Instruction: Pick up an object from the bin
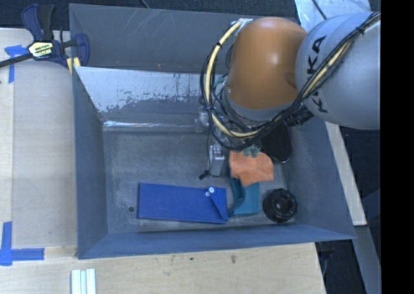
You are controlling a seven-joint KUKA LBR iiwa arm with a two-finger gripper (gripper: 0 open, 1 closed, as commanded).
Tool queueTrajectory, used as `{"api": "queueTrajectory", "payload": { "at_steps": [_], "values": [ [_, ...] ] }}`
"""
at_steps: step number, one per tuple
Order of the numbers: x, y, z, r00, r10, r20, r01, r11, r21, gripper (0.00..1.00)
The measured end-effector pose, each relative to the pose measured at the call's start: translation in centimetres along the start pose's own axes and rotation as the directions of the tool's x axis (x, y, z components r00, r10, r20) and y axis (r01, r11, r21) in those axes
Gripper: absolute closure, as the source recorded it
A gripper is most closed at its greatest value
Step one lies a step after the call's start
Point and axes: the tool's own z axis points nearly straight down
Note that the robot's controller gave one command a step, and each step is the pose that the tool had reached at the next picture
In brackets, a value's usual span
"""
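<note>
My gripper (215, 157) hangs below the arm's wrist, over the bin floor a little right of the middle. Just right of it lies an orange sponge-like lump (252, 168). A flat blue rectangular pad (180, 203) lies in front of the gripper along the near wall, with a small white dot near its right end. A teal-blue block (246, 198) sits between the pad and the orange lump. Nothing shows between the gripper's tips.
A black round ribbed disc (280, 204) rests in the near right corner. A black oval thing (279, 142) lies by the right wall, partly under the arm. The arm and its cables cover the far right of the bin.
</note>
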Motion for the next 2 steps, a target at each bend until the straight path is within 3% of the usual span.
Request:
{"api": "queueTrajectory", "payload": {
  "at_steps": [1, 2],
  "values": [
    [-0.2, 0.0, -0.5, 1.000, 0.002, 0.009, -0.002, 1.000, -0.001, 0.00],
    [2.4, 3.8, 6.7, 1.000, -0.007, 0.012, 0.007, 1.000, -0.002, 0.00]
  ]
}}
